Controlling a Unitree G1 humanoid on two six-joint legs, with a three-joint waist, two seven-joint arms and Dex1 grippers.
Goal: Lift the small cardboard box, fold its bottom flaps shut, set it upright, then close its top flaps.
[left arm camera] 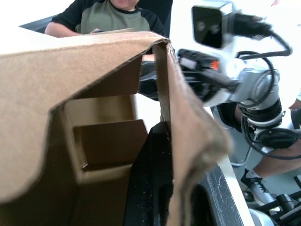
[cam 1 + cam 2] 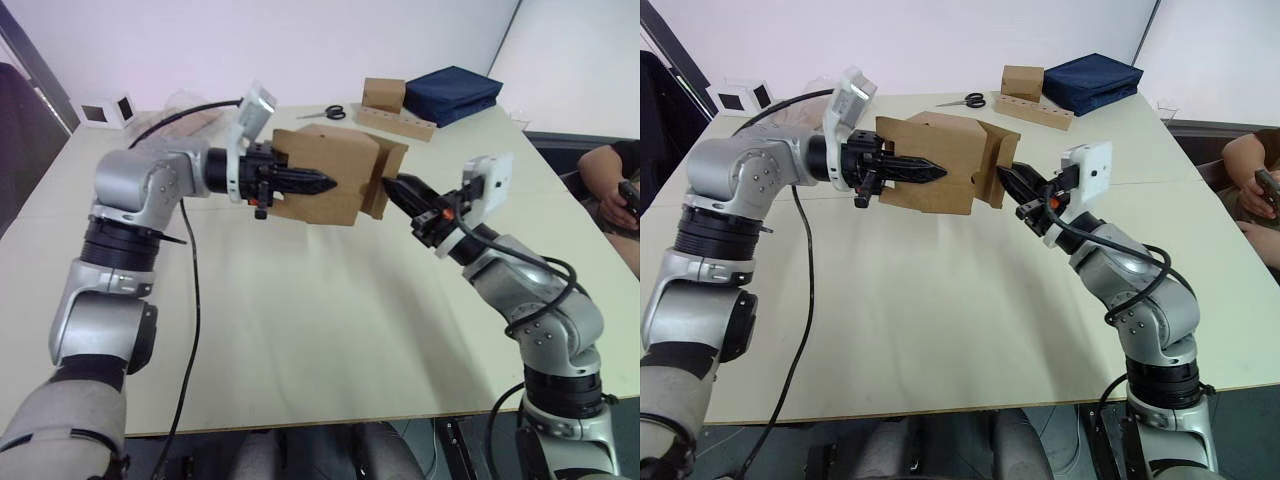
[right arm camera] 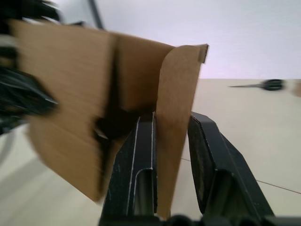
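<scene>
Presently, the small cardboard box (image 2: 325, 175) is held in the air above the middle of the tabletop (image 2: 300, 330), clear of its surface, tipped on its side between the two arms.

Left gripper (image 2: 325, 183): reaches in from the left side of the tabletop. One side wall of the box is pinched between its black fingers (image 1: 150, 183); one finger is laid along the outer face, the other is seen inside the box in the left wrist view. Folded inner flaps are visible in the box's interior there.

Right gripper (image 3: 171, 160): reaches in from the right side. A single upright flap (image 3: 176, 117) at the box's right end is taken between its two fingers; the finger nearer the box is touching the flap, while whether the outer one is pressed against it cannot be told.

Items at the far edge of the tabletop, well apart from the box:
- scissors (image 2: 322, 112), black-handled, lying flat;
- a second brown box (image 2: 383, 96) standing on a long holed cardboard strip (image 2: 400, 122);
- a dark blue fabric case (image 2: 453, 92) just beside that strip, toward the far right corner;
- a small white block (image 2: 105, 111) at the far left corner.

A person's arm (image 2: 608, 185) is seen beyond the right edge.
</scene>
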